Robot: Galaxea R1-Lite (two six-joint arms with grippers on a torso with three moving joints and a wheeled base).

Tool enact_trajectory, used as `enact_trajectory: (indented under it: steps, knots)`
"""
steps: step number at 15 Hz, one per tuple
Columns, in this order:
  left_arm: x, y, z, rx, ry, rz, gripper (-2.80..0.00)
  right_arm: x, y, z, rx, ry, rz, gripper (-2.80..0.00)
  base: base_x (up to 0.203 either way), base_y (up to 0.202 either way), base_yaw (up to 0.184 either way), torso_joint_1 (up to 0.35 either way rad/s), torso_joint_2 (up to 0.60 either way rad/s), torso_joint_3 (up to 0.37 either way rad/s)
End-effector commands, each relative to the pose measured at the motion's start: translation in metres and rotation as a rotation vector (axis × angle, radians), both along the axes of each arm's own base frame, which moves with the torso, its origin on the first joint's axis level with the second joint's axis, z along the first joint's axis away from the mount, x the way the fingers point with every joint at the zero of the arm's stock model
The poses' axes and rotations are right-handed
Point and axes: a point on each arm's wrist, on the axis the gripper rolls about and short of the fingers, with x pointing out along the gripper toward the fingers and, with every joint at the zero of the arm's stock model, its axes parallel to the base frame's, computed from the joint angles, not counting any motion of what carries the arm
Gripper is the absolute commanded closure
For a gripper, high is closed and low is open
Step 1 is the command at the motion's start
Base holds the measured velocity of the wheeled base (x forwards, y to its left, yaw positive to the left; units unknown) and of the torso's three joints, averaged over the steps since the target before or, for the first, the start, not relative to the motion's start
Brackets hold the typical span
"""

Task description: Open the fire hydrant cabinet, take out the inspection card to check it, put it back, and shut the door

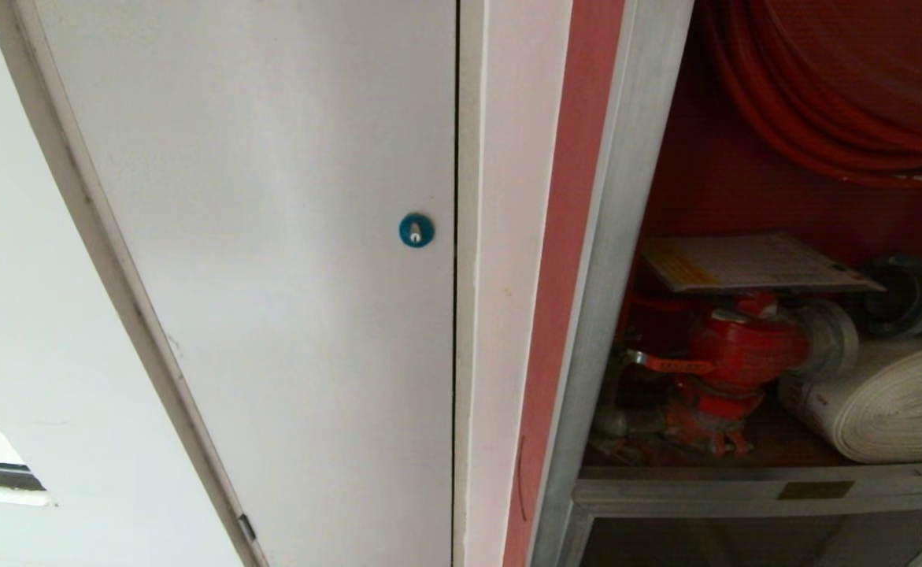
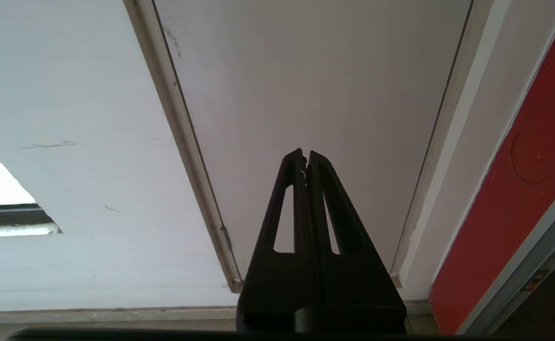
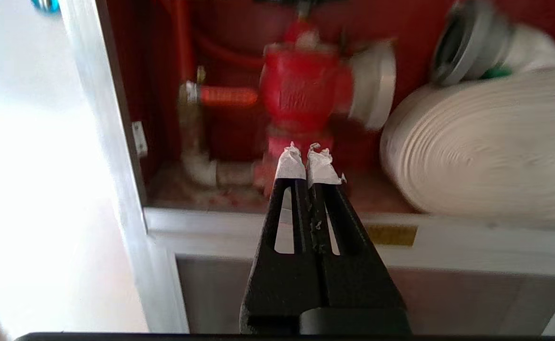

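Observation:
The fire hydrant cabinet (image 1: 626,236) fills the right of the head view, its red inside showing past the silver frame. The inspection card (image 1: 752,264), whitish with a grid and a yellow band, lies flat on top of the red valve (image 1: 736,346). The white door is in view on the left. My right gripper (image 3: 308,151), shut and empty with white tape on its tips, hangs outside the cabinet's front sill (image 3: 258,227), pointing at the valve (image 3: 301,90). My left gripper (image 2: 304,154) is shut and empty, facing the white panel (image 2: 315,85). Neither gripper shows in the head view.
A rolled white hose (image 1: 894,402) with a metal coupling lies right of the valve, and red hose coils (image 1: 823,94) hang above. Left of the cabinet stands a white panel (image 1: 272,276) with a blue round lock (image 1: 416,230). A lower panel (image 3: 448,293) sits under the sill.

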Motion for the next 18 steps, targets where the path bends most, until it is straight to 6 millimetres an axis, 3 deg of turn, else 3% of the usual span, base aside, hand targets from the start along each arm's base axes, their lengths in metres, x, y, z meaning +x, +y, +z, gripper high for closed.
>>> enact_trajectory:
  steps: [1,6,18]
  knots:
    - [0.000,0.000,0.000,0.000,0.000,0.000,0.00,0.002,0.000,-0.005,-0.001,0.020,0.005,0.00,0.000,0.000,0.000,0.000,0.00,0.000]
    - [0.000,0.000,0.000,0.001,0.000,0.001,0.00,0.003,0.000,-0.017,0.005,0.143,0.014,0.00,0.000,0.000,0.000,0.000,0.00,0.000]
    - [0.000,0.000,0.000,0.001,0.000,0.001,0.00,0.004,0.000,-0.022,0.032,0.188,0.003,0.00,0.000,0.000,0.000,0.000,0.00,0.000]
